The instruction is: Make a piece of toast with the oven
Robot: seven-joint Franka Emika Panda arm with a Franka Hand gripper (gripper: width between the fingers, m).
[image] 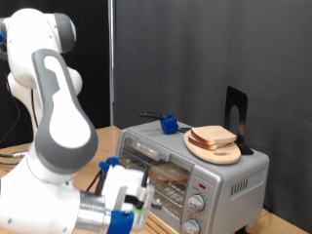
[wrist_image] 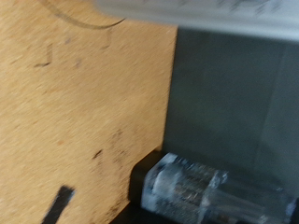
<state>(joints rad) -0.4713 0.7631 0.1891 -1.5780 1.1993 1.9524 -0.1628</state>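
Note:
The silver toaster oven (image: 229, 175) stands at the exterior view's lower right, with two round knobs (image: 201, 203) and a red light on its front. A tan shape (image: 171, 174) like a bread slice shows inside its front opening. Pale bread slices (image: 214, 137) lie on a round wooden board (image: 226, 155) on the oven's top. My gripper (image: 130, 200), with blue parts, is low at the oven's front left, close to the door. I cannot tell whether the door is open. The wrist view is blurred and shows a pale fingertip (wrist_image: 192, 191) over the table, with nothing in it.
A blue clamp-like object (image: 169, 124) and a black upright stand (image: 237, 115) sit on the oven's top. The wooden table (wrist_image: 75, 112) and a dark grey surface (wrist_image: 234, 93) show in the wrist view. A dark curtain hangs behind.

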